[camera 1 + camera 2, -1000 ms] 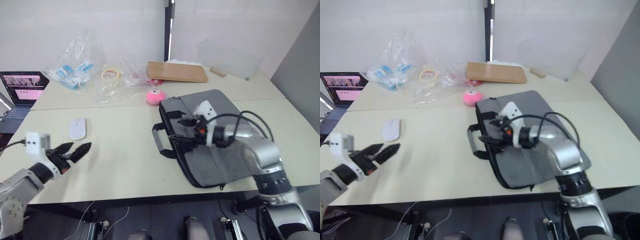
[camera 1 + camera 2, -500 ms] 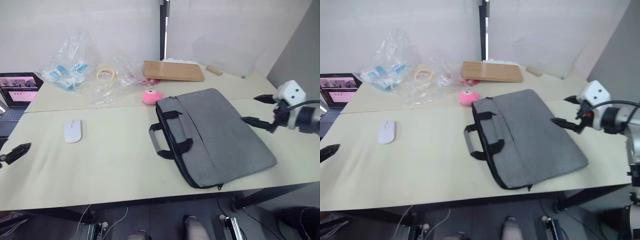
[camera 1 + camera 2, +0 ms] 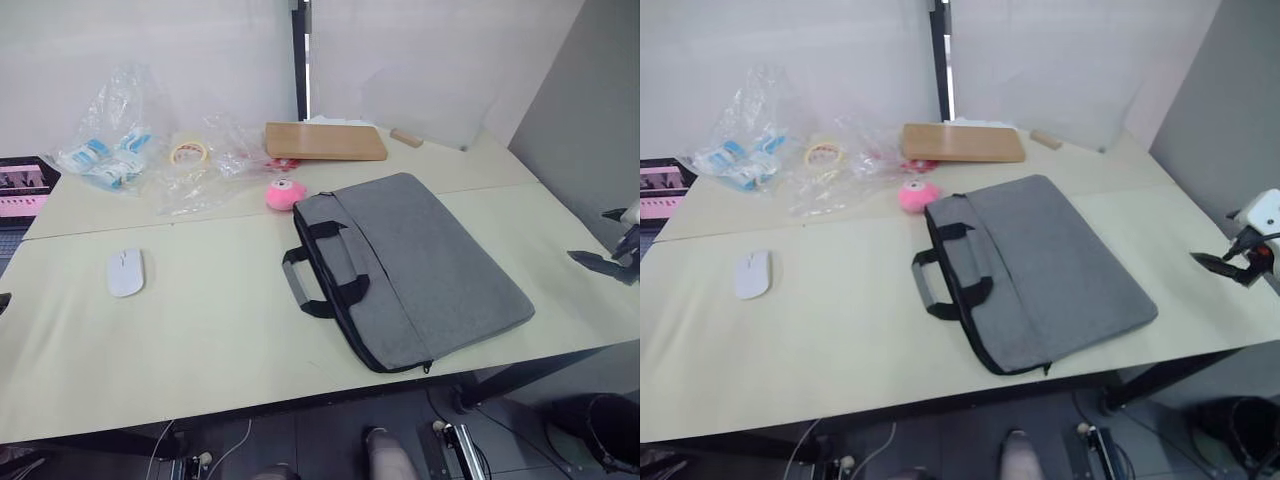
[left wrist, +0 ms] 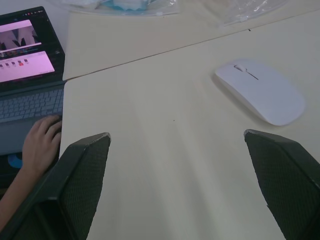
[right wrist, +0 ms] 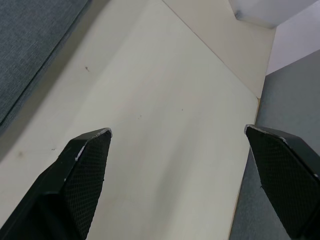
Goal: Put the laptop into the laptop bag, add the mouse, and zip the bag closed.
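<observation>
Laptop bag (image 3: 420, 265): flat on the table's (image 3: 220, 330) right half.
Mouse (image 3: 125, 272): near the left edge.
My left gripper (image 4: 190, 165): released, empty.
My right gripper (image 5: 185, 165): released, empty.

A grey laptop bag (image 3: 415, 265) with black handles, a white mouse (image 3: 125, 272), a round pink plush toy (image 3: 285, 194) and a brown cardboard slab (image 3: 325, 141) on a cream table (image 3: 200, 330).

A pink plush toy (image 3: 285, 193) sits on the cream table (image 3: 220, 330) before a brown cardboard slab (image 3: 324, 141) — clear plastic bags (image 3: 120, 150) and a tape roll (image 3: 187, 152) nearby. A person's hand (image 4: 41, 142) rests on a dark laptop (image 4: 27, 75).
</observation>
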`<state>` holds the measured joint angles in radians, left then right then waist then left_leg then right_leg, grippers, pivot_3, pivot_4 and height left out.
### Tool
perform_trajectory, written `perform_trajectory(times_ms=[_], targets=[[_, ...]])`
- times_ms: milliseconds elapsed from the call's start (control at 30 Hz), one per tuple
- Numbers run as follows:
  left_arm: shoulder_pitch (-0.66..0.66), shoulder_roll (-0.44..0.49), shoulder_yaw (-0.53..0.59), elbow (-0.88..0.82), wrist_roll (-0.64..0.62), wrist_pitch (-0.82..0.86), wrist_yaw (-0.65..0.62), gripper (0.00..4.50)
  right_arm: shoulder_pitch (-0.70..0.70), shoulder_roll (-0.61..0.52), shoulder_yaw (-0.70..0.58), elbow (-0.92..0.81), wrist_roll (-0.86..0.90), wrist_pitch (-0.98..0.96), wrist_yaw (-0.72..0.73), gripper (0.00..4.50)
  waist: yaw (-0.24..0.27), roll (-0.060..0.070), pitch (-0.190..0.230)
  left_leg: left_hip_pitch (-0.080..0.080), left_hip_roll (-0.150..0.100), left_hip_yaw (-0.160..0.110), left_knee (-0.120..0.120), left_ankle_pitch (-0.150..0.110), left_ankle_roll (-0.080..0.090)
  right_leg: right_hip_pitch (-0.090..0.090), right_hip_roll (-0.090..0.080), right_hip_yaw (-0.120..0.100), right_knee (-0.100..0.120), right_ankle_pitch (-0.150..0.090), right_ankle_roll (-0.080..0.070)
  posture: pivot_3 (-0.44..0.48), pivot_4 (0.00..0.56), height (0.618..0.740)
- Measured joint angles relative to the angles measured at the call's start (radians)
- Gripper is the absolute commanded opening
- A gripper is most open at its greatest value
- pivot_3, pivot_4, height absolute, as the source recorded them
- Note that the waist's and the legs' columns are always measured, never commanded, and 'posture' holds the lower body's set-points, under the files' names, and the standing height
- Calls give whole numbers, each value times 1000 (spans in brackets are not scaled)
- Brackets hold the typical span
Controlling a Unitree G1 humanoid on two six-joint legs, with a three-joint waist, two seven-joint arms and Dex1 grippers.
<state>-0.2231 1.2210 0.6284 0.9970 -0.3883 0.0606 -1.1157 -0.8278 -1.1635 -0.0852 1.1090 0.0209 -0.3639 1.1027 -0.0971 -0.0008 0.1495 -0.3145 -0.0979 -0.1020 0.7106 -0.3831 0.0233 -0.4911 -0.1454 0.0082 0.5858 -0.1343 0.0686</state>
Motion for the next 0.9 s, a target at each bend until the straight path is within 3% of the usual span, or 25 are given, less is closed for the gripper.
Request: perform_trajectory(times_ms=[133, 367, 500, 667, 900], targets=[[4, 0, 1, 0, -1, -2, -3, 4500, -35, 22, 0, 18, -8, 1, 7, 4487, 0, 0, 0, 0, 0, 0, 0, 0, 0, 0, 0, 0, 0, 0, 0, 0, 150, 740], [53, -26, 37, -52, -19, 11, 10, 4500, -104, 184, -9, -97, 71, 97, 101, 4487, -2, 0, 0, 0, 3, 0, 1, 0, 0, -1, 0, 1, 1, 0, 0, 0, 150, 740], [129, -96, 122, -176, -71, 57, 68, 4500, -100, 322, -13, -366, 198, 280, 144, 4487, 0, 0, 0, -2, 4, -2, 3, 0, 0, -2, 0, 0, 2, 0, 0, 0, 150, 740], [233, -188, 202, -346, -108, 119, 153, 4500, -89, 408, -11, -649, 318, 492, 137, 4487, 13, 0, 0, -3, 3, -5, 4, 0, 0, -3, 0, -4, 1, 0, 0, 0, 150, 740], [375, -394, 263, -693, -156, 219, 313, 4500, -116, 593, 17, -1028, 548, 811, 50, 4487, 28, 0, 0, -3, 4, -5, 5, 0, 0, -3, 0, -4, 2, 2, -2, 0, 150, 740]])
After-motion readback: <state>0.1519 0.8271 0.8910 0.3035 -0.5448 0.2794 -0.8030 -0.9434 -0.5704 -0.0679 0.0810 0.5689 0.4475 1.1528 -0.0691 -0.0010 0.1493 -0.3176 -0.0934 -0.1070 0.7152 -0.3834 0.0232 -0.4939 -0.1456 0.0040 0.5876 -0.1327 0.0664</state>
